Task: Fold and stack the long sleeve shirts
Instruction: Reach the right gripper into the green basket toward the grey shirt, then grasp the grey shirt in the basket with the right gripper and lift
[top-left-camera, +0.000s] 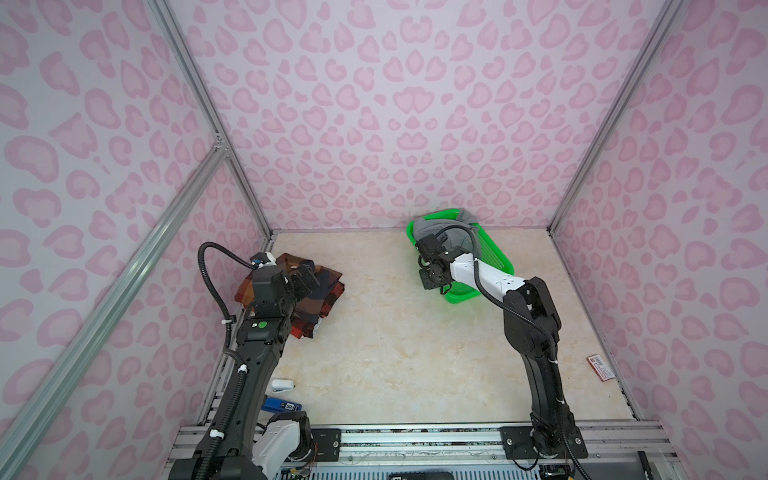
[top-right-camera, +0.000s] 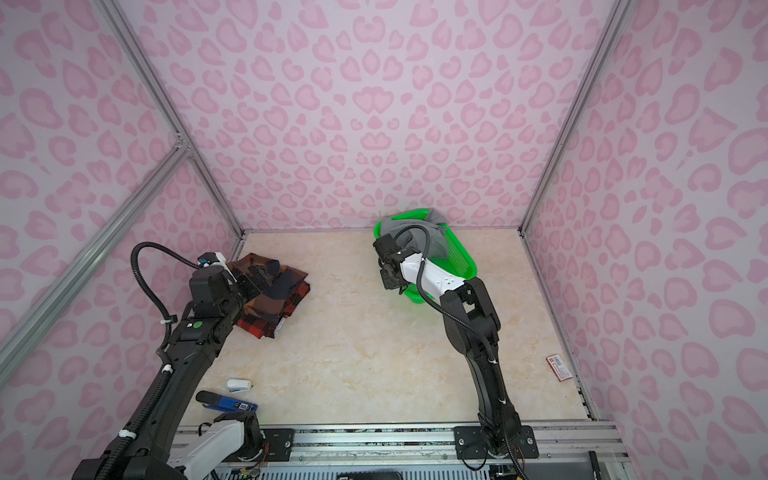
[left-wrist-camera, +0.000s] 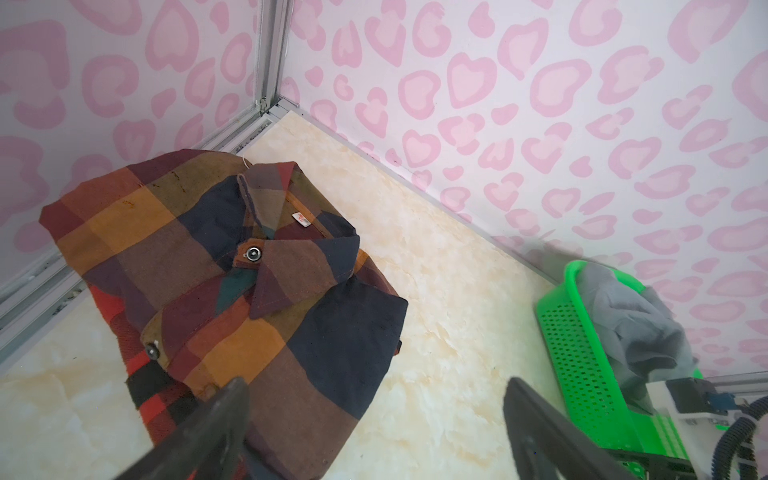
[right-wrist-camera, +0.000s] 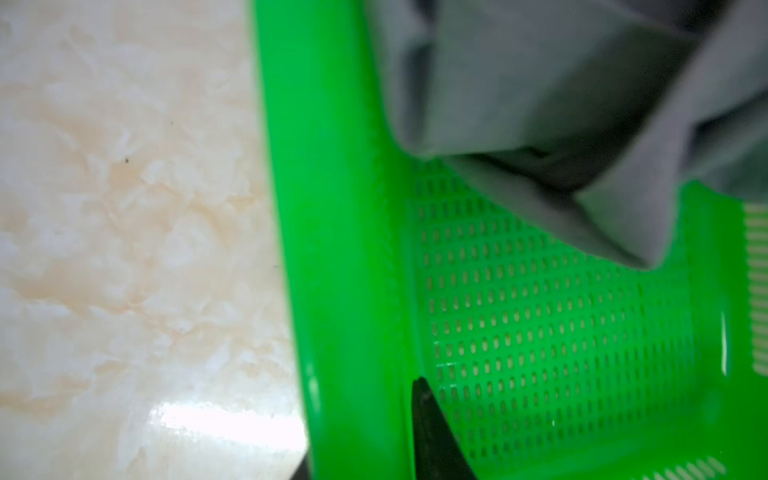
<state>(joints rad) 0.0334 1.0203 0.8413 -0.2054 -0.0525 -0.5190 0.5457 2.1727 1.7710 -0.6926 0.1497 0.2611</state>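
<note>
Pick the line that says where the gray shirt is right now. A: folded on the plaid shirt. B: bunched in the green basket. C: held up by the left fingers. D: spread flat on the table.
B: the gray shirt lies crumpled inside the green basket, apart from the plaid shirt folded on the table.

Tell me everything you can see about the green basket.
The green basket looks like bright molded plastic, with perforated mesh walls and a thick, smooth rim. It sits on the marble-look table, right of the middle and close to the back wall. A crumpled gray shirt fills its far end and bulges above the rim. The right gripper straddles the rim on the side facing the table's middle, with one finger inside and one outside, apparently pinching it.
</note>
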